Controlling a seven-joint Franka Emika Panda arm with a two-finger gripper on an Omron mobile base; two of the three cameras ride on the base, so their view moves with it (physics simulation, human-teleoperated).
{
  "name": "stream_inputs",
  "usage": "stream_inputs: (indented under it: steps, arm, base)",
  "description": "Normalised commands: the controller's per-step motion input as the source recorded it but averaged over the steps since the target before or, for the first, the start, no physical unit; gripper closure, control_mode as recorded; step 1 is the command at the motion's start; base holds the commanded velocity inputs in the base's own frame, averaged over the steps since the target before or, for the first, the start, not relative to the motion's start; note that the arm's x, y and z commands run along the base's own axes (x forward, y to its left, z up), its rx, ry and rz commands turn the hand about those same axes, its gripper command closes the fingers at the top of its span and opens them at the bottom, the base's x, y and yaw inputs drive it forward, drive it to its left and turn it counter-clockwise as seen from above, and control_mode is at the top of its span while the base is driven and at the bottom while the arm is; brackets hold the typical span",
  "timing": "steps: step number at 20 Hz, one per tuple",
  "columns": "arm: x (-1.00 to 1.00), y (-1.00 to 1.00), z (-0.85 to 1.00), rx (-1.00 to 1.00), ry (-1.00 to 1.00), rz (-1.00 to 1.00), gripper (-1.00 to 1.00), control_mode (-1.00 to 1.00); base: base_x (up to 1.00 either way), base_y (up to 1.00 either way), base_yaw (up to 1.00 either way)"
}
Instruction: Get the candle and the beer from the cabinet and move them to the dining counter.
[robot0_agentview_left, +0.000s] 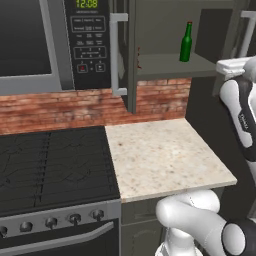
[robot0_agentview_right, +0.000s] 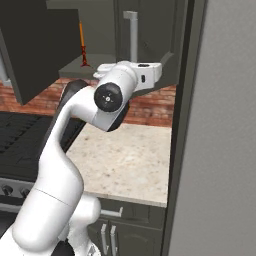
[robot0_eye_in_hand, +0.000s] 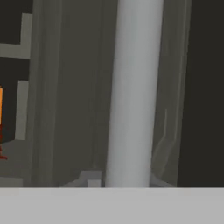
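Fingers cannot be read as open or closed; the hand sits close against a pale bar handle (robot0_eye_in_hand: 133, 92) of the cabinet (robot0_agentview_left: 165, 65). On its open shelf the beer (robot0_agentview_left: 186, 42) stands right, the candle (robot0_agentview_right: 82, 47) far left.

Both base views are aimed forward-down from behind; the counter slab (robot0_agentview_left: 165, 155) and cabinet (robot0_agentview_right: 30, 50) are shared. Hand view is pressed close to the bar handle (robot0_eye_in_hand: 133, 92) at 12 o'clock.
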Motion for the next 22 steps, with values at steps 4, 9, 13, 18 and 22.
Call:
stream_inputs:
  steps: [4, 9, 13, 18, 22]
  arm:
    - [-0.57, 0.19, 0.13, -0.06, -0.19, 0.0, -1.0, -1.0]
    - [-0.92, 0.04, 0.32, -0.07, -0.28, -0.01, -1.0, -1.0]
    - [-0.79, 0.26, 0.22, -0.08, -0.24, 0.0, -1.0, -1.0]
    - [-0.57, 0.4, 0.18, -0.08, -0.19, 0.0, -1.0, -1.0]
    - [-0.48, 0.38, 0.23, -0.09, -0.19, 0.0, -1.0, -1.0]
  base:
    - [0.0, 0.0, 0.0]
    - [0.0, 0.0, 0.0]
    - [0.0, 0.0, 0.0]
    - [0.0, 0.0, 0.0]
    - [0.0, 0.0, 0.0]
